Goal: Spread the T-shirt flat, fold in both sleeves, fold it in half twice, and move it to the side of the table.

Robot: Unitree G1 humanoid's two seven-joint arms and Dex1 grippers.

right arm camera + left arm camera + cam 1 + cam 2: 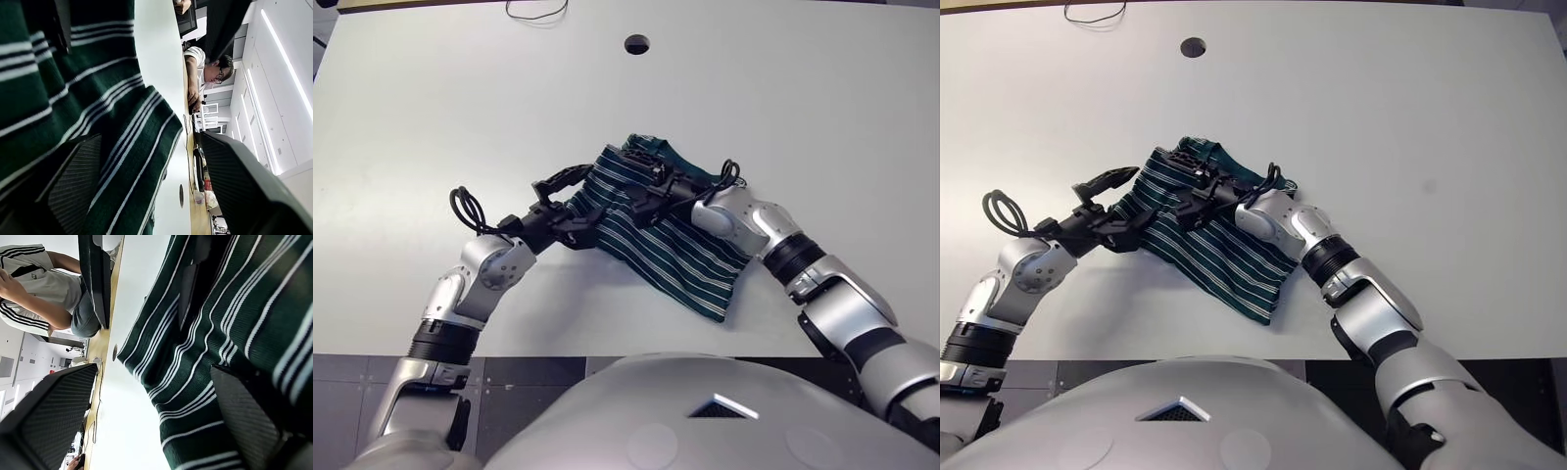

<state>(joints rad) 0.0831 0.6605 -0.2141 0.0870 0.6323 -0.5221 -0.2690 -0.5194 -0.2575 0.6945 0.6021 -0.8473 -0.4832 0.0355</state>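
The dark green T-shirt with thin white stripes lies bunched in a rough diagonal heap at the middle of the white table. At the shirt's left edge my left gripper stands open, one finger raised above the cloth and the other low against it. In the left wrist view the striped cloth runs between its spread fingers. My right gripper rests open on the shirt's far upper part. One of its fingers lies on the cloth, and the other finger stands off above it.
A dark round hole sits in the tabletop beyond the shirt, and a thin black cable loop lies at the far edge. Bare table surrounds the shirt on the left, right and far sides.
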